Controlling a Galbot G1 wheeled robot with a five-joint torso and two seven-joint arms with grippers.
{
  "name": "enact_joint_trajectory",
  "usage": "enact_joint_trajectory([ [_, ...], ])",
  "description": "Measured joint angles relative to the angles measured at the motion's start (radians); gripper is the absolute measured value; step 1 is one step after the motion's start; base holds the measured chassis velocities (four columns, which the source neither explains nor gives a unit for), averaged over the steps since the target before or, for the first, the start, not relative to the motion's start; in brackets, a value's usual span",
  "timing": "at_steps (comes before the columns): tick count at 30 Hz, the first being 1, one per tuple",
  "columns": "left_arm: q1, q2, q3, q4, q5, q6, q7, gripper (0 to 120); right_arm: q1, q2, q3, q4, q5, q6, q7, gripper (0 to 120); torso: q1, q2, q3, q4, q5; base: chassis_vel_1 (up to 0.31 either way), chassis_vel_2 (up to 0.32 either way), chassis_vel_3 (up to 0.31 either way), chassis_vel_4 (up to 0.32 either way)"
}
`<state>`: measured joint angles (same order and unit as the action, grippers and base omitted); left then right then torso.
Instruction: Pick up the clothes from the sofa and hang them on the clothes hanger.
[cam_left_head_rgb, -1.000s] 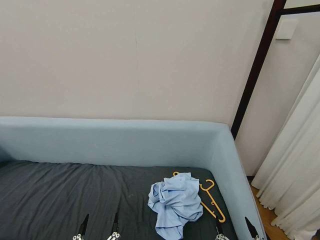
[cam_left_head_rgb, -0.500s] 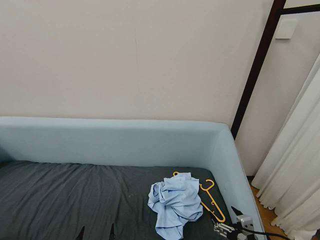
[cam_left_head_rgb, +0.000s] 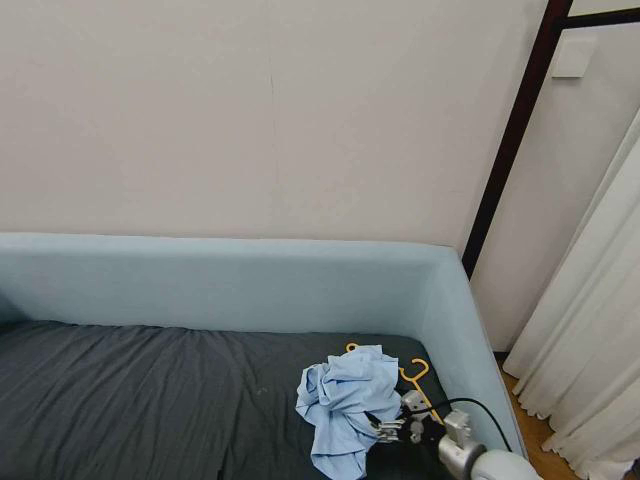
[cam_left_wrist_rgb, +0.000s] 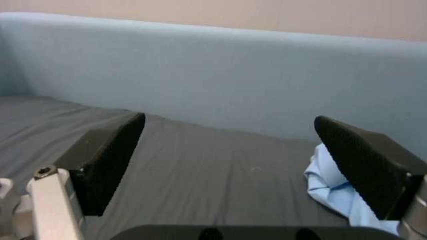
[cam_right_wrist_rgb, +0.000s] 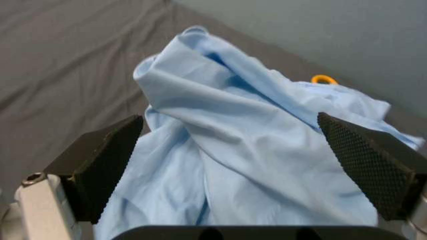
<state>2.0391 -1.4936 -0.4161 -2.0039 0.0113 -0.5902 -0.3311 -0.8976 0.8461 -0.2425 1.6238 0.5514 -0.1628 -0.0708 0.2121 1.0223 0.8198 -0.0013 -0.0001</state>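
I observe right gripper (cam_right_wrist_rgb: 228, 117) spread wide at the blue shirt (cam_left_head_rgb: 345, 400), lower right of head view, on sofa (cam_left_head_rgb: 250, 285). Left gripper (cam_left_wrist_rgb: 229, 117) released, grasping nothing.

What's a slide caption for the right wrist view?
Right end effector, open, hovering over the crumpled light-blue shirt on the dark sofa seat, orange hanger tip showing beyond it.
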Motion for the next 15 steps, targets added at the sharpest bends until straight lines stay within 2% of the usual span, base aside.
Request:
enact_joint_trajectory([
  [3,0.0,-0.009,-0.006,0.014,0.035,-0.007,-0.007,100,0.083,0.058,-0.1,-0.093,-0.073,0.014,-0.006,100,0.0,0.0,0.0,-0.0001,0.0,0.0,0.0,0.0,0.0],
  [6,0.0,-0.011,-0.008,0.016,0.041,-0.01,-0.009,100,0.105,0.077,-0.12,-0.116,-0.091,0.023,-0.006,100,0.0,0.0,0.0,0.0,-0.0004,0.0,0.0,0.0,0.0],
  [11,0.016,-0.023,-0.014,0.013,0.044,-0.02,-0.018,100,0.174,0.152,-0.184,-0.196,-0.134,0.033,0.009,100,0.0,0.0,0.0,0.0002,-0.0003,0.0,0.0,0.0,0.0],
  [15,0.032,-0.03,-0.018,0.014,0.042,-0.041,-0.032,99,0.198,0.185,-0.211,-0.263,-0.201,0.029,0.027,84,0.0,0.0,0.0,-0.0001,-0.0007,0.0,0.0,0.0,0.0],
])
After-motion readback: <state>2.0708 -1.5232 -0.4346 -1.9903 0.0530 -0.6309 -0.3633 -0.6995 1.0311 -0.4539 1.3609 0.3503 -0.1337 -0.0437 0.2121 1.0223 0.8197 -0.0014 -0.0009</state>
